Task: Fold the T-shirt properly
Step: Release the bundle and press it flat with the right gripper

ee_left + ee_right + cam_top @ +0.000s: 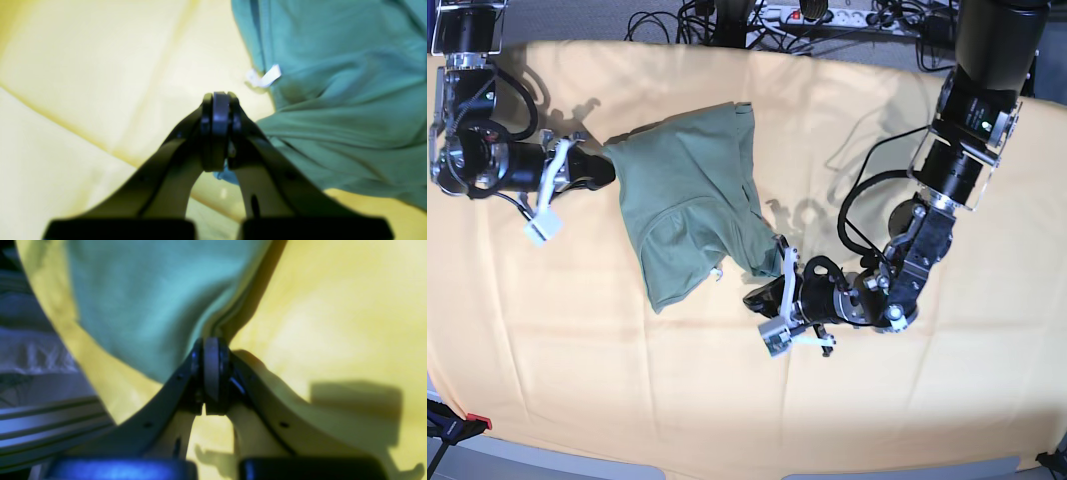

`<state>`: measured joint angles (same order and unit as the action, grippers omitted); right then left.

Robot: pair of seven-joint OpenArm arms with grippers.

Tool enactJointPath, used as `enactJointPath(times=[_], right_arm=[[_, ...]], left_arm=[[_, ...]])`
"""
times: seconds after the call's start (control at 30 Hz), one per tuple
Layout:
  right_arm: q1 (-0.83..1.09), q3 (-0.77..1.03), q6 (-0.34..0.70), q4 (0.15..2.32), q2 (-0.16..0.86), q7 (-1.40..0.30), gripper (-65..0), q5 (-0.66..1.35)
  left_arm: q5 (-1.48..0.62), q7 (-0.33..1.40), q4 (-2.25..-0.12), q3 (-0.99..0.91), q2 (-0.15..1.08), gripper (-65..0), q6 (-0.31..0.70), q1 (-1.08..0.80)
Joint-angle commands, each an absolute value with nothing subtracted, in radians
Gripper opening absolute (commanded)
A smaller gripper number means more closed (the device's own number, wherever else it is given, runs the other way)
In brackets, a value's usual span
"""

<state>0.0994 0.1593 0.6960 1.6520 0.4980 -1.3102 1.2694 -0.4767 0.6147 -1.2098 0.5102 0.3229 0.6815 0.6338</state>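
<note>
Both jaws pinch opposite T-shirt [689, 195] edges.

You see the sage-green T-shirt [692, 200] bunched and rumpled (white tag showing), stretched between two pinched edges.

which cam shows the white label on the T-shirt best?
Left wrist: the white label sits large at the T-shirt edge. Base shows only a speck at its lower edge. Right wrist shows fabric, no label.
</note>
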Motion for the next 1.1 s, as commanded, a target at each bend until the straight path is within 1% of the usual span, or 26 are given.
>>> enactJointPath(times=[0.0, 0.07, 0.13, 0.23, 0.3, 0.37, 0.5, 0.6, 0.7, 0.83, 0.9, 1.07], right_arm=[[0.102, 0.190, 0.698, 1.675, 0.514, -1.298, -65.0, 1.290], [0.121, 0.226, 0.698, 1.676, 0.513, -1.243, -65.0, 1.260], [0.121, 0.237, 0.698, 1.675, 0.512, -1.139, -65.0, 1.166], [0.116, 0.236, 0.698, 1.674, 0.505, -0.994, -65.0, 1.037], [0.116, 0.236, 0.698, 1.674, 0.490, -0.952, -65.0, 0.991], [0.117, 0.236, 0.698, 1.674, 0.466, -0.956, -65.0, 0.990], [0.118, 0.236, 0.698, 1.674, 0.411, -1.025, -65.0, 0.991], [0.127, 0.234, 0.698, 1.674, 0.390, -1.093, -65.0, 1.036], [0.137, 0.234, 0.698, 1.674, 0.387, -1.183, -65.0, 1.155], [0.139, 0.235, 0.698, 1.674, 0.388, -1.396, -65.0, 1.359], [0.141, 0.235, 0.698, 1.674, 0.387, -1.396, -65.0, 1.470], [0.168, 0.235, 0.698, 1.675, 0.387, -1.396, -65.0, 1.484]], left_arm=[[-0.540, 0.609, -1.224, 0.501, 0.339, -65.0, 0.676, 0.680], [-0.660, 0.660, -1.227, 0.498, 0.361, -65.0, 0.681, 0.696], [-0.773, 0.727, -1.232, 0.471, 0.378, -65.0, 0.685, 0.704], [-0.945, 0.845, -1.237, 0.379, 0.385, -65.0, 0.698, 0.704], [-1.095, 0.960, -1.237, 0.304, 0.385, -65.0, 0.698, 0.704], [-1.231, 1.070, -1.237, 0.229, 0.385, -65.0, 0.698, 0.704], [-1.364, 1.227, -1.237, 0.121, 0.385, -65.0, 0.698, 0.703], [-1.389, 1.275, -1.237, 0.089, 0.386, -65.0, 0.698, 0.701], [-1.393, 1.281, -1.237, 0.088, 0.391, -65.0, 0.698, 0.691], [-1.393, 1.282, -1.237, 0.088, 0.394, -65.0, 0.698, 0.659], [-1.392, 1.285, -1.237, 0.088, 0.393, -65.0, 0.698, 0.640], [-1.397, 1.285, -1.237, 0.088, 0.398, -65.0, 0.698, 0.595]])
